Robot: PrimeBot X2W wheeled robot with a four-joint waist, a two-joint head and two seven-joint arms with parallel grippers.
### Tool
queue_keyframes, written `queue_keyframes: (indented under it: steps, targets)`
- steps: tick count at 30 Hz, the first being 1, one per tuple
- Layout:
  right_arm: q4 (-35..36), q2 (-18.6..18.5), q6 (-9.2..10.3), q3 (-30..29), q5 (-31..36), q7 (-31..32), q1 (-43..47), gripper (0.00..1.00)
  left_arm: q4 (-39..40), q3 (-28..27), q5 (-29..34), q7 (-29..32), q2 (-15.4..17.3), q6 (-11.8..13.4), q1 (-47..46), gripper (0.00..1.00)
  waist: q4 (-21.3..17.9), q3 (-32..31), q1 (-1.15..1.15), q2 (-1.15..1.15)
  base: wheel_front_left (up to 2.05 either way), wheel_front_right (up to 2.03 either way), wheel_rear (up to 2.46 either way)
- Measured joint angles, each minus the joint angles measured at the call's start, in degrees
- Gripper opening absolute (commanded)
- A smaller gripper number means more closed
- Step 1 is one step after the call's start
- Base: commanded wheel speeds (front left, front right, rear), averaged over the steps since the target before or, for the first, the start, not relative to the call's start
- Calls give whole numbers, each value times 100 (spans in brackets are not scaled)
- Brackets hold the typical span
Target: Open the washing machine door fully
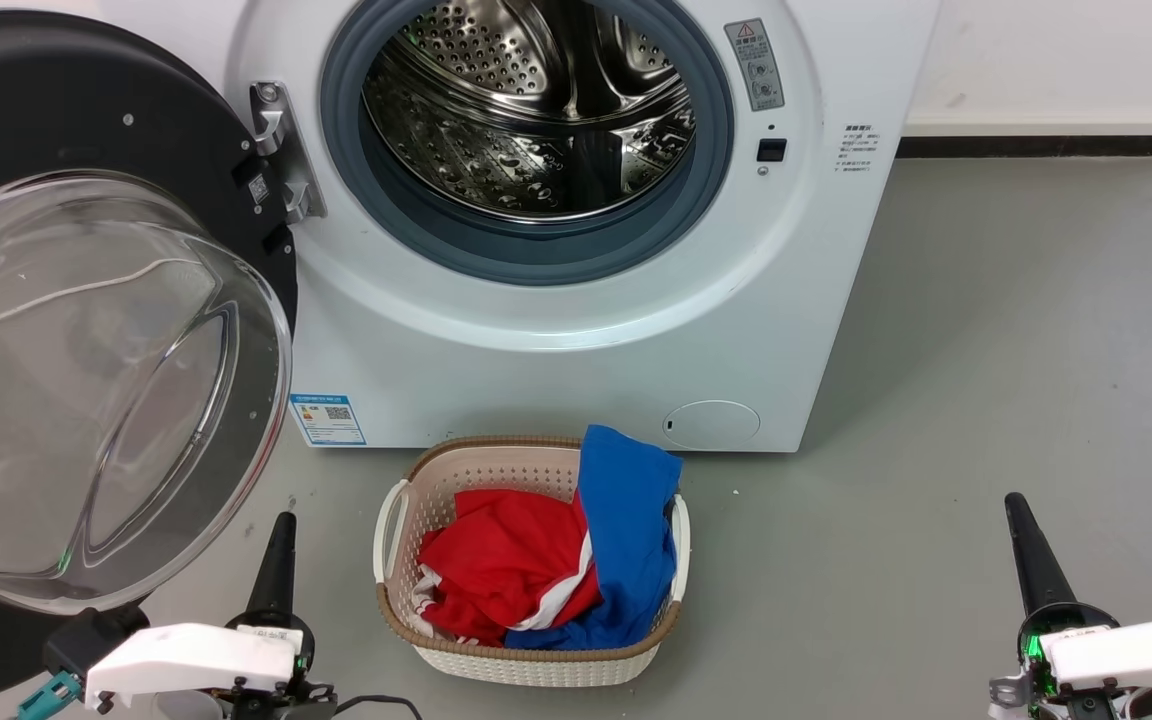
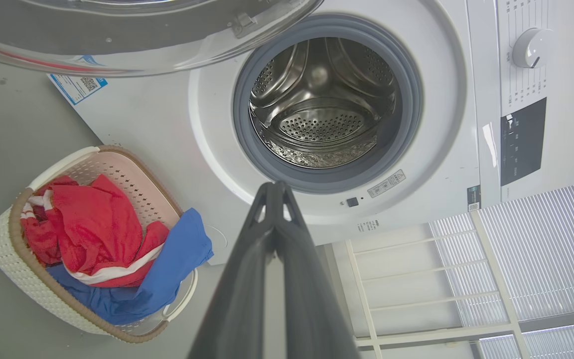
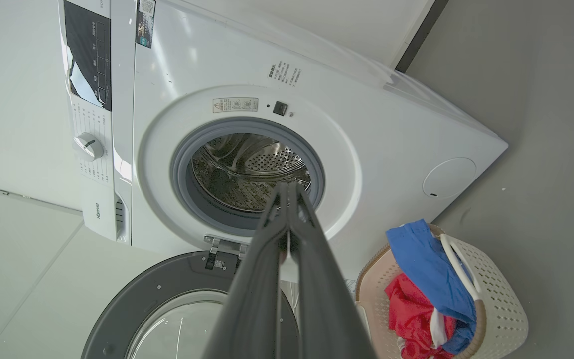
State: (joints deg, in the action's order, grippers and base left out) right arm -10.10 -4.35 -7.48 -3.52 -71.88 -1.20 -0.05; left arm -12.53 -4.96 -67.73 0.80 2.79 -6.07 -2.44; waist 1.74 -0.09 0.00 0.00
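Washing machine door [image 1: 106,330]: standing swung out to the left of the machine, hanging on its metal hinge [image 1: 281,150] and well clear of the round opening; the black inner face and bulging glass bowl are facing the head camera.
Washing machine [image 1: 586,330]: sitting white and upright on the floor [image 1: 986,350], with its front opening lying uncovered.
Drum [image 1: 536,110]: showing as shiny, perforated steel inside the opening, with a grey rubber ring [image 1: 536,250] running around it.
Left gripper [image 1: 283,520]: resting low at the lower left of the head view, just beside the door's bottom rim and pointing up towards the machine. Its two dark fingers are lying together, with the tips meeting in the left wrist view. That view is showing it apart from the door, which is hanging across the top edge.
Right gripper [image 1: 1014,500]: resting low at the lower right, well apart from the door and the machine. Its fingers are pressing together at the tips in the right wrist view and pointing at the opening.
Laundry basket [image 1: 496,660]: sitting on the floor just in front of the machine, between the two grippers.
Red garment [image 1: 506,560]: lying crumpled inside the basket.
Blue garment [image 1: 626,530]: lying beside the red one and draping over the basket's back rim.
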Motion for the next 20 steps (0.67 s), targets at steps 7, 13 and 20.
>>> queue_keyframes:
  steps: [7,13,20]
  targets:
    - [-74,-1,-1,-16,-412,119,-98,0,-30,-32,-464,107,0,-33,-55,0,-28,4,0,0,0,0,0]
    - [-123,0,0,-29,-701,183,-176,0,-49,-53,-784,167,1,-49,-112,0,-48,8,0,0,0,0,0]
    - [-178,0,0,-46,-1015,278,-252,0,-71,-76,-1138,266,1,-57,-152,0,-72,11,0,0,0,0,0]
